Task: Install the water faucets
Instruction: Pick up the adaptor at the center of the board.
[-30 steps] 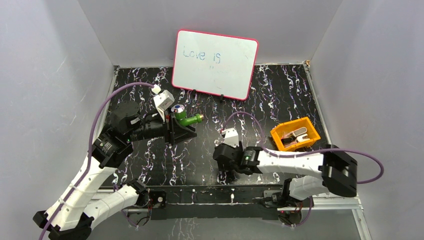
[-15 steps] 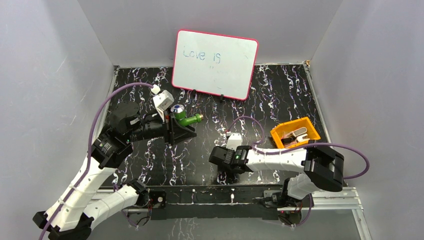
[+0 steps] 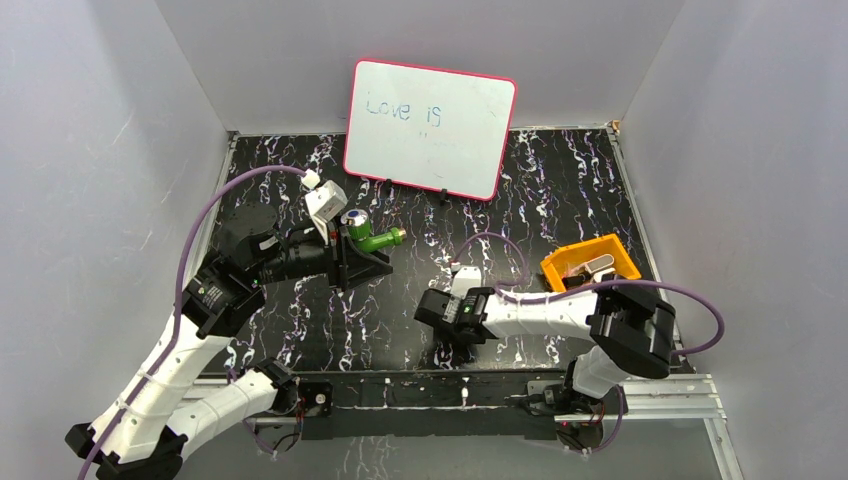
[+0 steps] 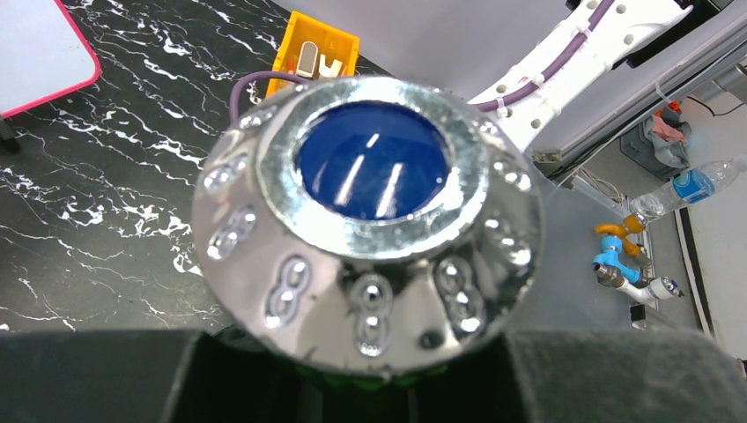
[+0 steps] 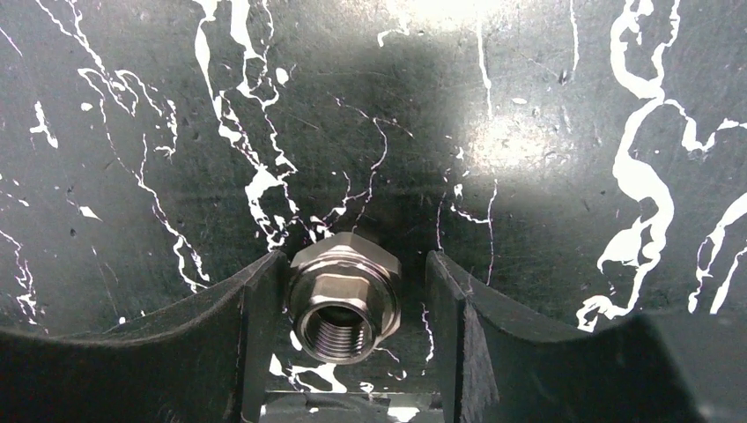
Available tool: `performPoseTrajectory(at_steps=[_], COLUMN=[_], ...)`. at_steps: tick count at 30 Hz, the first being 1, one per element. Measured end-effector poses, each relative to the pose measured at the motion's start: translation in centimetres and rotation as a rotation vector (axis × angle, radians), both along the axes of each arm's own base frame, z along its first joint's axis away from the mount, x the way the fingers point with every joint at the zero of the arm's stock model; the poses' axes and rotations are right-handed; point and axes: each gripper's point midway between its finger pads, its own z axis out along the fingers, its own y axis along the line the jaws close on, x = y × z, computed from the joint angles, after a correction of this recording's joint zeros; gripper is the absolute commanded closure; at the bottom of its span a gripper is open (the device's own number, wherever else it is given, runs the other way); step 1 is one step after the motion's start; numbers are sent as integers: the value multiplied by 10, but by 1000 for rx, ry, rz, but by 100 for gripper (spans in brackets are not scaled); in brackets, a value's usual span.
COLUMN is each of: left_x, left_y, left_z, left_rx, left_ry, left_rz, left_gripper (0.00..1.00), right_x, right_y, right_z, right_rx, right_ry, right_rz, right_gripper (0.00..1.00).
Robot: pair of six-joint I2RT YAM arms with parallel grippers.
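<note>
The green water faucet (image 3: 374,238) hangs above the left middle of the table with my left gripper (image 3: 352,256) shut on its body. Its blue-and-silver knob (image 4: 370,207) fills the left wrist view, and a sliver of green shows between the dark fingers (image 4: 114,379) below. My right gripper (image 3: 446,345) points down near the table's front edge. It stands open around a silver threaded fitting (image 5: 345,304) that lies on the tabletop. The left finger (image 5: 255,335) touches the fitting, while a gap remains at the right finger. The top view hides the fitting.
An orange tray (image 3: 590,266) with metal pieces sits at the right, behind my right arm. A pink-framed whiteboard (image 3: 430,128) stands at the back. Grey walls close in the black marbled table (image 3: 560,190) on three sides.
My right arm's elbow has swung left and the wrist has shifted slightly left. Its jaws have narrowed around the fitting. The left arm and faucet have not moved.
</note>
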Motion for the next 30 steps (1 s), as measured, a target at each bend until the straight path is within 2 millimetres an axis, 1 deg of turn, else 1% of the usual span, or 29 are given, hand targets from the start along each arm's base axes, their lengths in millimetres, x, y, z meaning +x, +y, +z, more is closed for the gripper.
performPoseTrajectory(at_steps=[6, 11, 17, 27, 30], left_x=[0, 0, -2, -2, -2], left_y=[0, 1, 4, 5, 5], left_z=[-2, -7, -3, -3, -4], left_rx=[2, 9, 1, -1, 1], left_ry=[3, 11, -4, -7, -4], left_rz=[0, 7, 15, 18, 18], left_gripper=[100, 100, 100, 100, 100], right_x=[3, 3, 0, -1, -1], right_y=[5, 6, 6, 6, 6], right_z=[-1, -1, -2, -2, -2], right_rx=[-26, -48, -47, -46, -46], right_ry=[17, 28, 44, 59, 61], right_rz=[0, 7, 17, 18, 18], right_gripper=[40, 41, 42, 43, 38])
